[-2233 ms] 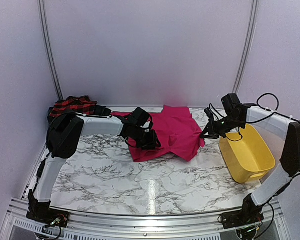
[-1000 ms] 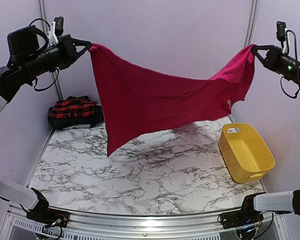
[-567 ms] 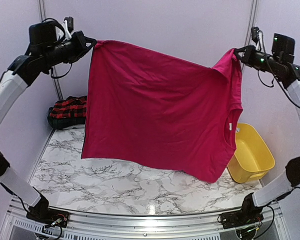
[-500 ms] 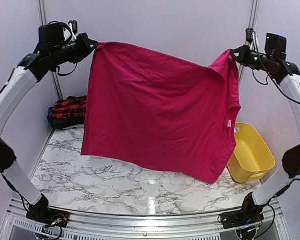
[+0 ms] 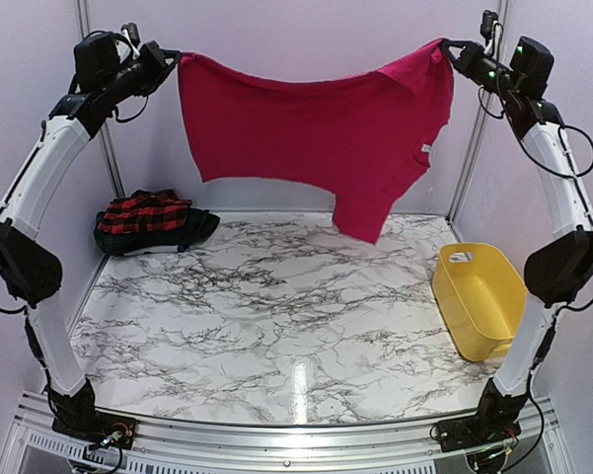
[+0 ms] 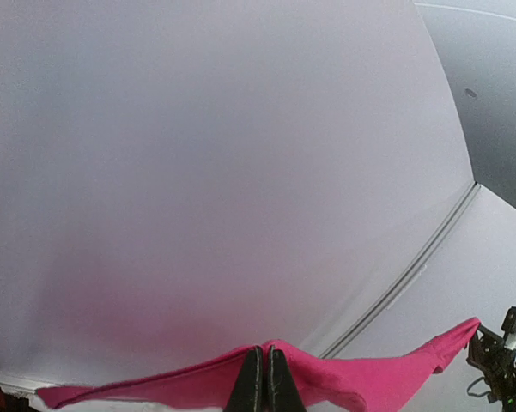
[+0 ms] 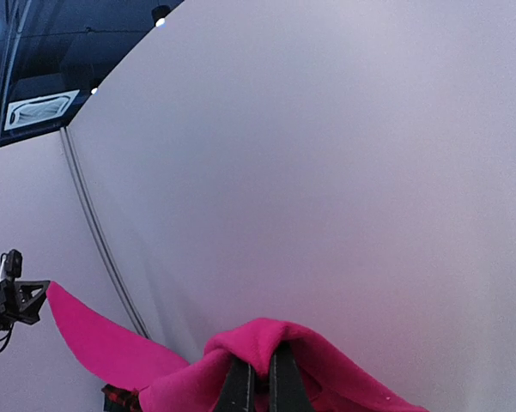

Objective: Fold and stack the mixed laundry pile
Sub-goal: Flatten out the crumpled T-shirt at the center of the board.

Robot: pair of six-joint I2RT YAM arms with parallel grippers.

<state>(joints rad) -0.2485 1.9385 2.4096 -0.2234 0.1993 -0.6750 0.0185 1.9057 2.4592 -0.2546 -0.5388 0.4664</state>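
A plain magenta-pink shirt (image 5: 306, 128) hangs stretched in the air in front of the back wall, its lower edge well above the marble table (image 5: 276, 326). My left gripper (image 5: 168, 59) is shut on the shirt's upper left corner. My right gripper (image 5: 449, 46) is shut on its upper right corner. In the left wrist view the fingertips (image 6: 264, 349) pinch a fold of the pink cloth (image 6: 352, 386). In the right wrist view the cloth (image 7: 275, 339) bunches over my closed gripper (image 7: 259, 365). A red-and-black checked garment (image 5: 143, 210) lies on a dark garment (image 5: 192, 229) at the table's far left.
A yellow plastic tub (image 5: 483, 296) stands at the table's right edge, below the right arm. White walls close in the back and both sides. Both arms reach up high along the side walls.
Both arms have risen and swung back toward the rear wall. The pink shirt has gone up and away with them, and its lower edge now hangs higher above the table.
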